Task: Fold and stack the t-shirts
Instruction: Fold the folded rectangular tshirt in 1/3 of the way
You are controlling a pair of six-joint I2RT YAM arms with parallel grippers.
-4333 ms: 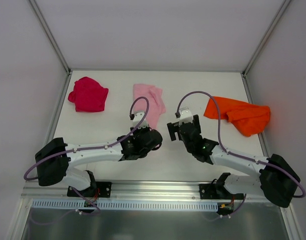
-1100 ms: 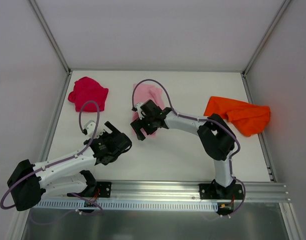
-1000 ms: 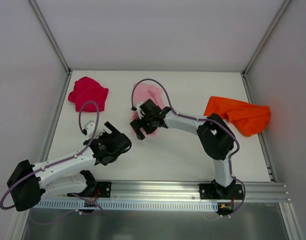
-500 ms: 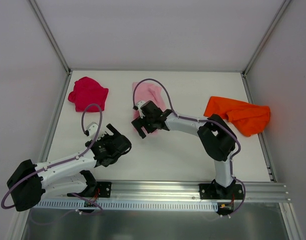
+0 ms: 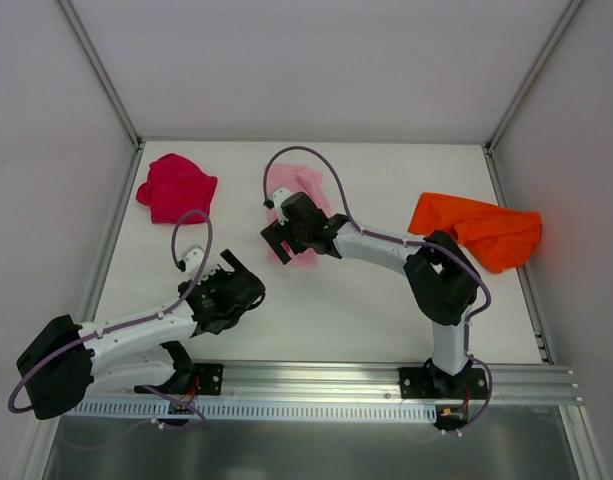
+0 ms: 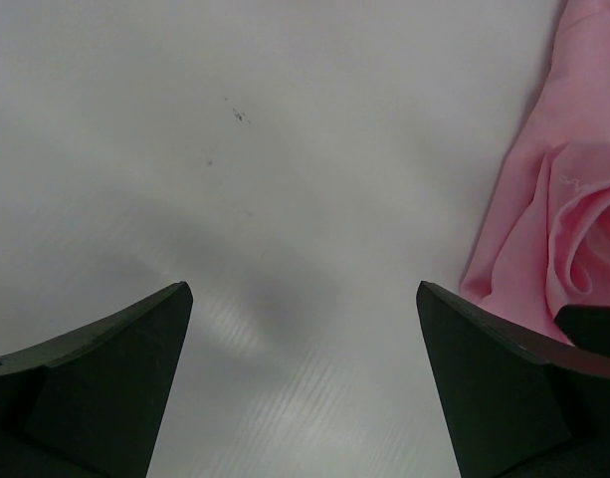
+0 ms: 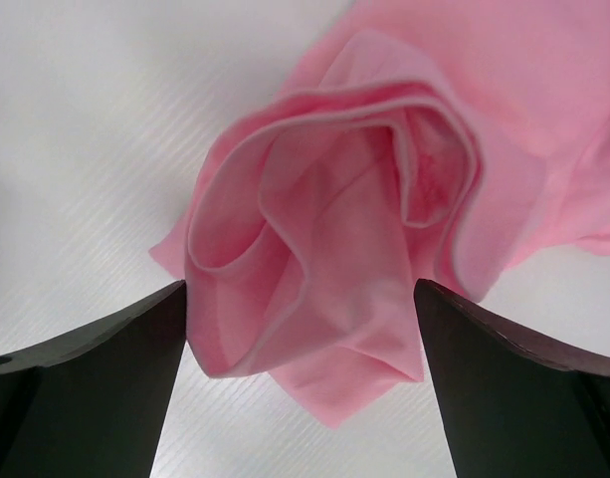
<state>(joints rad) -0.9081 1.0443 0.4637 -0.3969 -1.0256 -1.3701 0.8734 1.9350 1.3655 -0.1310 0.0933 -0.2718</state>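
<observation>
White table (image 5: 366, 320) is carrying the pink shirt (image 5: 306, 182), crumpled by its far edge, long axis running near-to-far. Right gripper (image 5: 278, 246) is hovering directly over the shirt's near end, spread wide and empty. Left gripper (image 5: 244, 272), likewise spread and empty, is hanging over bare table toward the near-left.

The left arm (image 5: 136, 325) and right arm (image 5: 378, 243) are showing white shells between bulky black joint housings, each trailing a looping purple cable (image 5: 301, 148), with dark wedge-shaped jaws and black base brackets (image 5: 181, 380).
</observation>
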